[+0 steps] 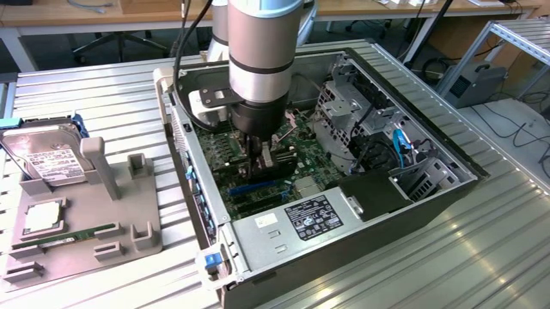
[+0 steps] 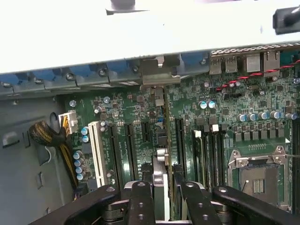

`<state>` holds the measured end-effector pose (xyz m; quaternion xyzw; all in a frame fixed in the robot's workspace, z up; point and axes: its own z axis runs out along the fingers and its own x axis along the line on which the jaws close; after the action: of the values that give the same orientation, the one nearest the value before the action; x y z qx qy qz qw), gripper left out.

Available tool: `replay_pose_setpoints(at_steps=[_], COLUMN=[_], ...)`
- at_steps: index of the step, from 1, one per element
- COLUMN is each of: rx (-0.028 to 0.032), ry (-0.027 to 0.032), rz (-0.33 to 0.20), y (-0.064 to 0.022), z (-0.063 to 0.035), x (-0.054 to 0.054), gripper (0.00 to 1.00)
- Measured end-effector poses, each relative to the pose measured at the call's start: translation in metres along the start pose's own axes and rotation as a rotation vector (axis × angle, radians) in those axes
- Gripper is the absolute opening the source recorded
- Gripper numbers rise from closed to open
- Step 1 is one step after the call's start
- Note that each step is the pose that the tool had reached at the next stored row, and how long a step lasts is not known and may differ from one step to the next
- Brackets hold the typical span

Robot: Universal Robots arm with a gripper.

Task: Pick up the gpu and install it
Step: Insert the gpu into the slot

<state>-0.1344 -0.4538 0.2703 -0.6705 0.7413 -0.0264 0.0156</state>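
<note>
Gpu [image 2: 161, 154] upright in claw [image 2: 165, 199], apparently seated in motherboard [image 2: 225, 117] slot.

arm vertical, pincer [image 2: 161, 187] clamped edge-on

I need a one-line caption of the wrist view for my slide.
Gripper holding the gpu edge-on above the motherboard slots inside the open computer case.

Labels on hard drive [image 1: 47, 161] and power supply [image 1: 313, 219]; none legible.
</note>
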Motion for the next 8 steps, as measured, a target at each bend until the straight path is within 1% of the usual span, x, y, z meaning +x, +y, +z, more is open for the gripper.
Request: replay_pose_setpoints(at_steps=[8], rx=[0.0], ry=[0.0], rz=[0.0], y=[0.0043], z=[0.0028], x=[0.0004], gripper=[0.28])
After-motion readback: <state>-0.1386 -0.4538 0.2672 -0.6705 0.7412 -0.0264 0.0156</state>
